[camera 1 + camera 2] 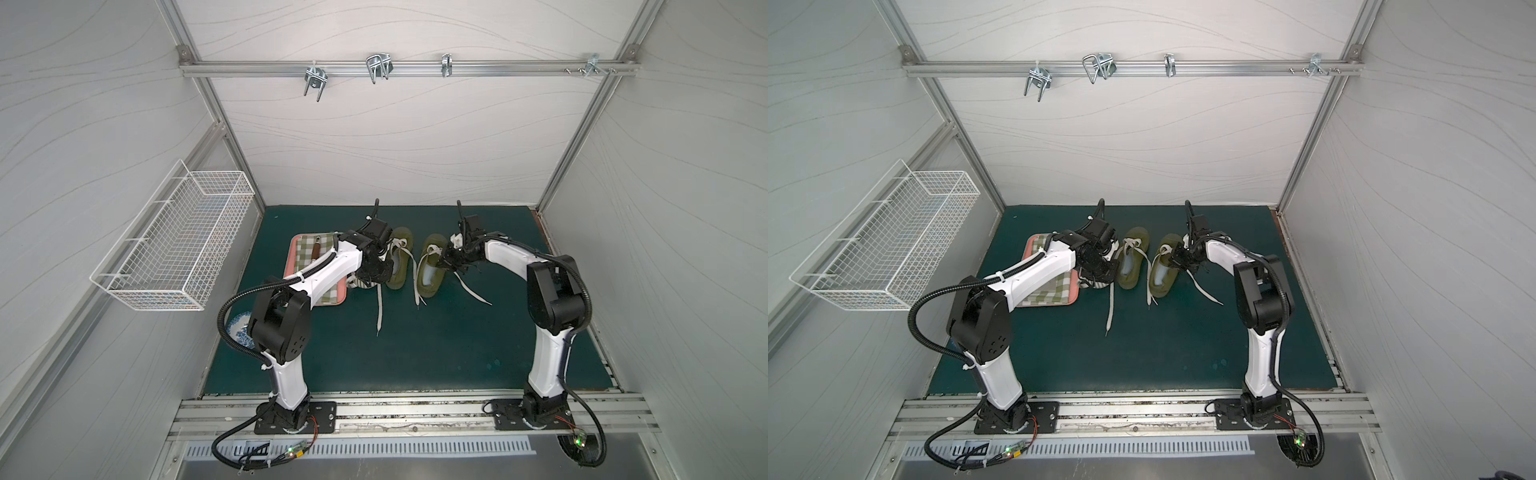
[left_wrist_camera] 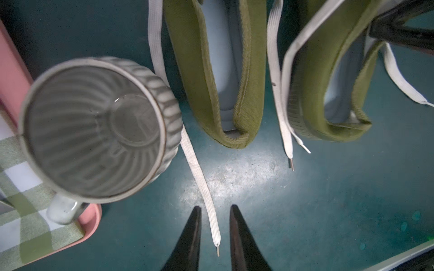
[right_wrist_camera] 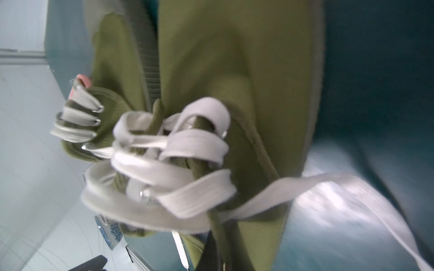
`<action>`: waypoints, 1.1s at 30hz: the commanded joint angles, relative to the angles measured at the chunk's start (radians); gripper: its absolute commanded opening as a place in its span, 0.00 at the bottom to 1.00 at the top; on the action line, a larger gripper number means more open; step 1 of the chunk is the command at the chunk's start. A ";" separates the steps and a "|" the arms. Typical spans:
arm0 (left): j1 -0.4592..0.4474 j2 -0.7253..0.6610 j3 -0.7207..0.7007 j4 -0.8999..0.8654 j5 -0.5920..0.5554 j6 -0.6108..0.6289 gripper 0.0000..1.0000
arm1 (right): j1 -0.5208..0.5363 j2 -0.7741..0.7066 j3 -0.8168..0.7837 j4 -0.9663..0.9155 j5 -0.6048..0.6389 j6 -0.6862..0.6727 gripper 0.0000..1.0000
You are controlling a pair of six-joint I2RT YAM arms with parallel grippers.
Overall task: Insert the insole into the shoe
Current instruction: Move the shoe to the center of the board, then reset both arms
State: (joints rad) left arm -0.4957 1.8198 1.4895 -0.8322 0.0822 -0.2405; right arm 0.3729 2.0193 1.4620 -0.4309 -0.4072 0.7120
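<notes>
My left fingers [image 2: 198, 218] stand slightly apart above the dark green tabletop [image 1: 415, 353], a white lace [image 2: 199, 173] beneath the gap. My right fingers [image 3: 207, 255] are pinched shut on the edge of the olive shoe [image 1: 434, 243], its pale insole [image 1: 430, 272] inside. Pale walls [image 1: 374, 145] enclose the tabletop.

Ribbed grey mug [image 2: 94, 129] stands beside the pink tray [image 2: 10, 77]; wire basket [image 1: 174, 249] hangs well apart.

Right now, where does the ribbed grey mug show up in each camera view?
In a top view: the mug peeks from under the left arm.
In a top view: same place.
Left wrist: large, seen from above.
Right wrist: not in it.
Landmark: the pink tray beside it.
</notes>
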 commanded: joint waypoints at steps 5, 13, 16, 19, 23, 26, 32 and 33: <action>0.037 -0.066 -0.017 0.031 0.010 -0.016 0.24 | 0.053 0.074 0.100 -0.075 -0.043 -0.037 0.00; 0.045 -0.063 -0.019 0.024 0.027 -0.024 0.24 | 0.010 -0.046 -0.005 -0.026 -0.091 -0.130 0.47; 0.058 -0.100 -0.032 0.045 0.037 -0.040 0.26 | -0.012 -0.150 -0.041 -0.061 -0.089 -0.174 0.66; 0.074 -0.143 -0.049 0.089 0.046 -0.061 0.96 | -0.035 -0.254 -0.052 -0.128 -0.060 -0.235 0.71; 0.110 -0.196 -0.077 0.145 0.055 -0.073 0.99 | -0.085 -0.438 -0.129 -0.147 0.021 -0.287 0.96; 0.208 -0.294 -0.184 0.302 0.106 -0.134 0.99 | -0.131 -0.624 -0.287 -0.050 0.175 -0.283 0.99; 0.421 -0.473 -0.472 0.717 0.114 -0.217 0.99 | -0.171 -0.916 -0.678 0.380 0.559 -0.488 0.99; 0.431 -0.483 -0.495 0.743 0.075 -0.175 0.99 | -0.182 -0.947 -0.744 0.478 0.601 -0.541 0.99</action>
State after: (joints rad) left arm -0.0822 1.3628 1.0351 -0.3122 0.1905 -0.4099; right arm 0.2050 1.1152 0.8326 -0.2108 -0.0479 0.3180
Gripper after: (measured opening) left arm 0.986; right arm 0.989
